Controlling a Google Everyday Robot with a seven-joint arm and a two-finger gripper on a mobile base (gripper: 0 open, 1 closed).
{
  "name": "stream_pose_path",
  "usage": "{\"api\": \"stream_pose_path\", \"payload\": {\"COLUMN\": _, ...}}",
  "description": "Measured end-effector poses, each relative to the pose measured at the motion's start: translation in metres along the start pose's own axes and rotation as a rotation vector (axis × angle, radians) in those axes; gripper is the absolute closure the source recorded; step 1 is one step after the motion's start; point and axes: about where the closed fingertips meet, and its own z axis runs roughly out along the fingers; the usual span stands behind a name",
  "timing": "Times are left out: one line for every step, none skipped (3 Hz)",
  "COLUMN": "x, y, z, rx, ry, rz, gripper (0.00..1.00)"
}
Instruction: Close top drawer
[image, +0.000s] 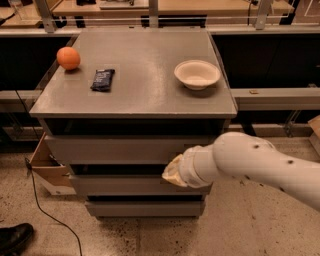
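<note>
The grey cabinet stands in the middle of the camera view. Its top drawer is the widest grey front panel, just under the cabinet top. A dark gap shows above it, and it looks pushed almost fully in. My white arm reaches in from the right. My gripper is at the arm's cream-coloured end, clear of the cabinet front, in view at the lower right edge of the top drawer panel. It covers part of the gap to the second drawer.
On the cabinet top lie an orange, a dark snack packet and a white bowl. Two narrower drawer fronts sit below. A cardboard box stands at the left, and a black shoe is at the bottom left.
</note>
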Motion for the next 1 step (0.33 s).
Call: {"api": "stream_pose_path", "payload": {"x": 0.007, "y": 0.0297, "z": -0.0571, "rx": 0.013, "ry": -0.017, "rz": -0.005, "gripper": 1.0}}
